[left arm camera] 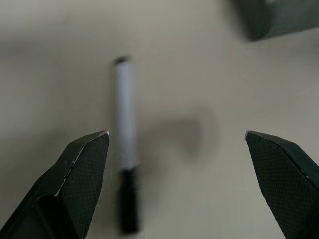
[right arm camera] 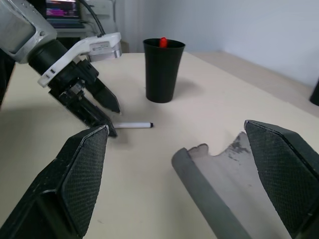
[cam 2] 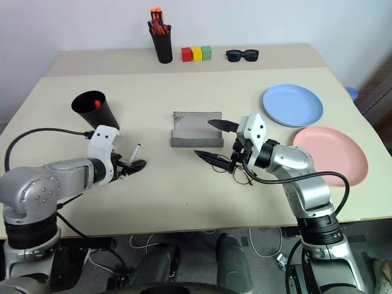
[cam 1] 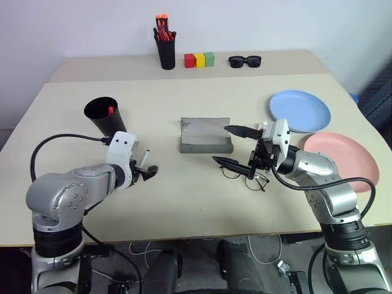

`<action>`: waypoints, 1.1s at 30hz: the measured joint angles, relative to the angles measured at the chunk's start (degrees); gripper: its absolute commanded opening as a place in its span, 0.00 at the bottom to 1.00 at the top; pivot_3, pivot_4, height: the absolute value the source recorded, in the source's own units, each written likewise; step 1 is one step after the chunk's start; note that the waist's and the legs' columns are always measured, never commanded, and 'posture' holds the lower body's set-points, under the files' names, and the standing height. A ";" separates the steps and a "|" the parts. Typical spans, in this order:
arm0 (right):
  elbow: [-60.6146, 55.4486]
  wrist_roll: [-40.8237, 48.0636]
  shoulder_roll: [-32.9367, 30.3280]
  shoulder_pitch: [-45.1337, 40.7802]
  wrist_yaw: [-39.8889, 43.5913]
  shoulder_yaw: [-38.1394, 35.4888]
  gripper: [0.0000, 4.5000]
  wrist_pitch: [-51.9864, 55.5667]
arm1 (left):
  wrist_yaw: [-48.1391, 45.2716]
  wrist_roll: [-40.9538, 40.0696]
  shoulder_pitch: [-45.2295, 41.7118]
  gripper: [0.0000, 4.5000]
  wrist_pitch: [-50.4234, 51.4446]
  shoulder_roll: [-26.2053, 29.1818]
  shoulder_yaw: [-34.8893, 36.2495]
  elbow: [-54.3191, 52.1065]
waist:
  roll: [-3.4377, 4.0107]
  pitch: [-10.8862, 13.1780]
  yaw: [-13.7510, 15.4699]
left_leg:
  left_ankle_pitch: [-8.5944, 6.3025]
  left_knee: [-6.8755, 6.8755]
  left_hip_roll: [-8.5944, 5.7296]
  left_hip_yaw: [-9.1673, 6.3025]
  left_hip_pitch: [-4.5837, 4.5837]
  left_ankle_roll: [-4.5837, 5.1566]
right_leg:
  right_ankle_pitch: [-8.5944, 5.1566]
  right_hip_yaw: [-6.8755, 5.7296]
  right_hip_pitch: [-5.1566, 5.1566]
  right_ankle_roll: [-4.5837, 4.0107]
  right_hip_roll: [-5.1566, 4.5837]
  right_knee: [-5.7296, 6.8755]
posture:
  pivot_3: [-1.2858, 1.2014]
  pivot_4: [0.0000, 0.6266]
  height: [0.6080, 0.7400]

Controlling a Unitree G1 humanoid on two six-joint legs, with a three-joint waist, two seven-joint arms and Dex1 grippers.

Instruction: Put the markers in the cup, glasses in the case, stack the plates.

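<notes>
A white marker (left arm camera: pixel 124 144) with a black cap lies flat on the table. My left gripper (cam 1: pixel 147 171) hangs open just above it, tilted down, with the marker between its fingers (left arm camera: pixel 82 169) and nearer one of them. The black cup (cam 1: pixel 104 115) stands behind, with a red-ended marker (cam 1: pixel 111 110) sticking out of it. My right gripper (cam 1: pixel 220 143) is open and level, empty, in front of the open grey case (cam 1: pixel 205 136). The wire-framed glasses (cam 1: pixel 245 177) lie on the table below it. The blue plate (cam 1: pixel 300 110) and the pink plate (cam 1: pixel 343 153) lie side by side at the right.
At the back of the table stand a black pen holder (cam 1: pixel 165 46) with orange-red pens, three coloured blocks (cam 1: pixel 199 59) and black sunglasses (cam 1: pixel 245 60). The table's front edge (cam 1: pixel 202 236) runs just before both arms.
</notes>
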 measured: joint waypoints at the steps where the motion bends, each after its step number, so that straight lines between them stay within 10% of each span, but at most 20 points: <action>1: -0.01 0.00 0.00 0.00 -0.01 0.00 1.00 0.00 | 0.72 -0.52 -0.17 0.99 0.00 0.20 0.10 0.50 | 0.00 0.00 0.01 | 0.00 0.00 0.00 -0.01 -0.01 0.00 | 0.00 0.00 0.01 0.00 0.00 -0.03 | 0.52 0.24 1.00; 13: -0.03 -0.97 0.02 0.59 -0.49 0.01 1.00 -0.07 | 6.48 -8.85 0.85 0.99 0.00 2.62 -0.92 3.28 | 0.00 0.00 -0.20 | 0.00 -0.02 0.01 -0.01 0.00 -0.01 | 0.00 0.00 -0.02 0.00 0.01 -0.02 | 0.52 0.24 1.00; 22: -0.03 -1.51 0.11 0.63 -0.62 0.04 1.00 -0.12 | 8.73 -9.25 0.49 0.03 0.00 3.07 -1.01 6.40 | 0.00 0.00 -0.15 | 0.00 -0.01 0.00 -0.01 0.00 -0.02 | 0.00 0.00 -0.01 -0.01 0.00 -0.03 | 0.52 0.24 1.00; 33: -0.02 -1.88 0.27 0.59 -0.82 0.14 1.00 -0.14 | 3.90 -8.03 -3.69 0.01 -2.08 4.52 -4.03 6.02 | -0.01 0.00 -0.11 | 0.01 0.00 0.00 -0.01 -0.03 -0.03 | 0.00 -0.01 -0.01 -0.01 0.01 -0.05 | 0.52 0.24 1.00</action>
